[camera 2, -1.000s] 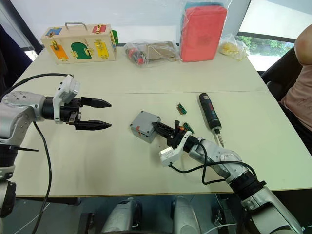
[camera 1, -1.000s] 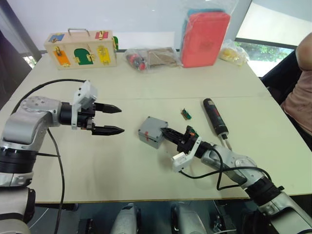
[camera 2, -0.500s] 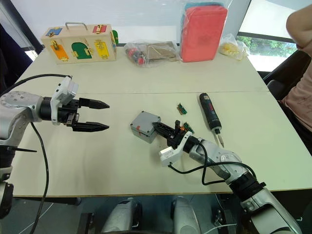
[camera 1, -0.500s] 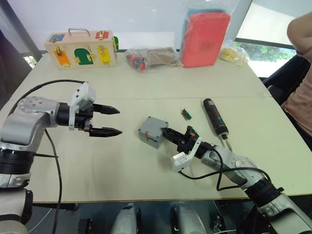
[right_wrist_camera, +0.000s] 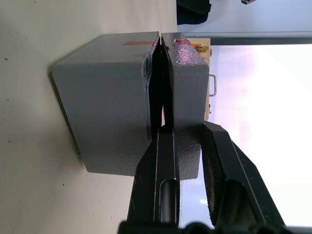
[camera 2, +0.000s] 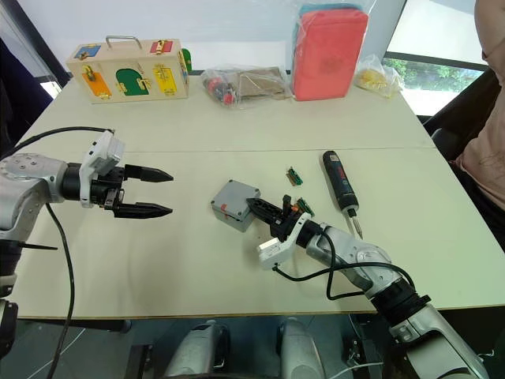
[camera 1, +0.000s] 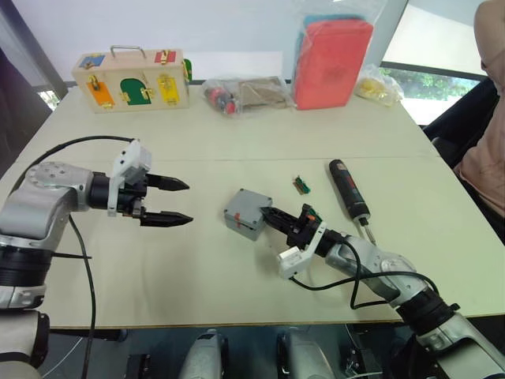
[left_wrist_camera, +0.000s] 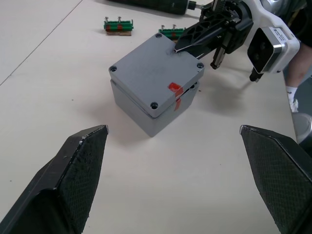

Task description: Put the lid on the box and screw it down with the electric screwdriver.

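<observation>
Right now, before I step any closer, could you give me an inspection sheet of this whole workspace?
Surface: beige table, two slabs butted together.
Job's things: the lid sits on the box, with a gap open on one side; the electric screwdriver lies untouched beside them.
Clutter: two green connector blocks, wooden latch box, bag of parts, red pouch, yellow bag.
Hands: left hand open, in the air apart from the box; right hand grips the lid's edge, one finger in the gap.
Cables: black cable loops from the left arm, another by the right.
Surroundings: a person beside the table.
</observation>
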You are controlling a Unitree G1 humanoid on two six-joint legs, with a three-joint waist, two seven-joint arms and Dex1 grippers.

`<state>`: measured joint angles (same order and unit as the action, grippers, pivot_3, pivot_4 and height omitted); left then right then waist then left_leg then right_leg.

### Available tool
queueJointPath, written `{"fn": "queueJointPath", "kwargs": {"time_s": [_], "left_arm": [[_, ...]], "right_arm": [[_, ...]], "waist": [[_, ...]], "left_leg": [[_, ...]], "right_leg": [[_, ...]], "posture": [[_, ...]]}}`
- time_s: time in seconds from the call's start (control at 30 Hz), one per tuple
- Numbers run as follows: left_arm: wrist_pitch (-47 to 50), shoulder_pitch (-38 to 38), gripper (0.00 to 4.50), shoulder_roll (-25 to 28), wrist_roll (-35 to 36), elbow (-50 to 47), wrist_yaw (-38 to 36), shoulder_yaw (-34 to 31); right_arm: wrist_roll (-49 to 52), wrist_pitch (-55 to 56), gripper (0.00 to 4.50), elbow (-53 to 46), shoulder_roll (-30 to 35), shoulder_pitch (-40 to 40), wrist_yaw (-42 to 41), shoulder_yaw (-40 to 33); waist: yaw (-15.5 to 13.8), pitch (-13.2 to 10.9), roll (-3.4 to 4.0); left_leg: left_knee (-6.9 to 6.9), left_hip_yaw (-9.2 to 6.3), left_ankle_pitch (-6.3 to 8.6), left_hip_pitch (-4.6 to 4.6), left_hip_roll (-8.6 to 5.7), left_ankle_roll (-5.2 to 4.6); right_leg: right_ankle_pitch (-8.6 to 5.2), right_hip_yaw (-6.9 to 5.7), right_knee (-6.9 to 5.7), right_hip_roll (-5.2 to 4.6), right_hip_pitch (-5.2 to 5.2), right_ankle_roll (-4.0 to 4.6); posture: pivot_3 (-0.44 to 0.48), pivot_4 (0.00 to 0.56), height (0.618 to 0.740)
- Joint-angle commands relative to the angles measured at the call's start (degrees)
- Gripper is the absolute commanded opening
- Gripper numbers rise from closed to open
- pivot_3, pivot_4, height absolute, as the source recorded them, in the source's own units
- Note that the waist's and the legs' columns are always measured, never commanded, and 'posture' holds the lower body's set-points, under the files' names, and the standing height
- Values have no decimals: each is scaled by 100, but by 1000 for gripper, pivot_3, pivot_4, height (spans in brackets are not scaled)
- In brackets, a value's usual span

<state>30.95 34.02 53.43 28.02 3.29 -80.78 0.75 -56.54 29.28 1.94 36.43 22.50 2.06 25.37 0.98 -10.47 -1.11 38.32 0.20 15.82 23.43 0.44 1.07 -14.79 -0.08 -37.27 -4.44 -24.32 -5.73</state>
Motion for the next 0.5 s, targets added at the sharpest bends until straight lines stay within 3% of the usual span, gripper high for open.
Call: {"fn": "queueJointPath", "kwargs": {"time_s": [0.03, 0.5], "left_arm": [[-51, 5, 4444, 115, 45, -125, 24, -248], [-61, -90, 4444, 125, 57, -187, 34, -285]], "right_arm": [[43, 90, 127, -163, 36, 84, 93, -156], [82, 204, 127, -102, 42, 110, 77, -223]], "waist": [[2, 0, 0], [3, 0, 0]], "left_leg": [[0, 0, 0, 0, 0, 0], [0, 0, 0, 0, 0, 0]], "right_leg": [[0, 0, 0, 0, 0, 0], [0, 0, 0, 0, 0, 0]], "posture": [[0, 150, 730], [0, 150, 730]]}}
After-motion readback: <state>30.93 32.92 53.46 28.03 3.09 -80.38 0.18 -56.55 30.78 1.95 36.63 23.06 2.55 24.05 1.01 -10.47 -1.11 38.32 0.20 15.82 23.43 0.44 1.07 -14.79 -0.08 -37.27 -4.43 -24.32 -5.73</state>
